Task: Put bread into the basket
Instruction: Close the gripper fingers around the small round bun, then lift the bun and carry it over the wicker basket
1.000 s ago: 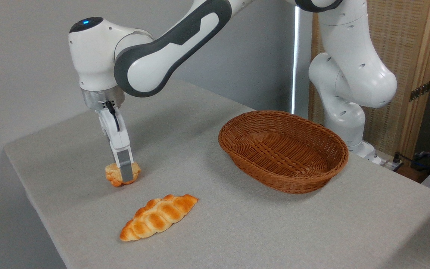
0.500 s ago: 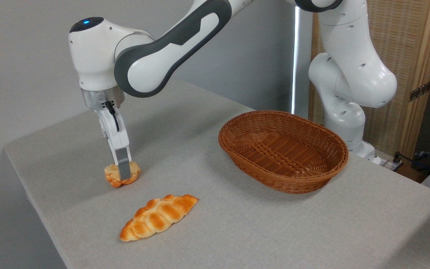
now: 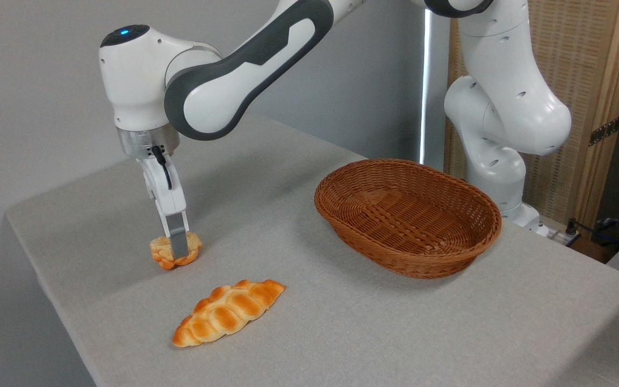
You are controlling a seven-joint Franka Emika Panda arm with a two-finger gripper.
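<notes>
From my remote station I read the scene from the left of the frame to the right.

1. Left of centre: the white and grey two-finger gripper (image 3: 178,251) points straight down from the white robot arm (image 3: 223,86), whose wrist fills the upper left of the frame. I see one grey finger (image 3: 179,243) across the front face of the small round, lumpy bun with a pale golden top and orange-brown ruffled edges (image 3: 175,252). The second finger is hidden behind the bun. The jaws are still closing on the bun and do not hold it yet.

2. The bun sits at the level of the grey cloth-covered table (image 3: 342,333), in the left part of the tabletop. Its underside touches the cloth.

3. Lower centre-left: a longer braided, pointed golden-orange loaf (image 3: 228,313) lies flat on the cloth, near the bun but apart from it, towards the bottom of the frame.

4. Right of centre: the oval, reddish-brown woven wicker basket (image 3: 452,258) stands on the table, well apart from the bun. Its interior shows only weave.

5. Right edge: a pale woven screen in a wooden frame (image 3: 599,80) stands behind the arm's base.
</notes>
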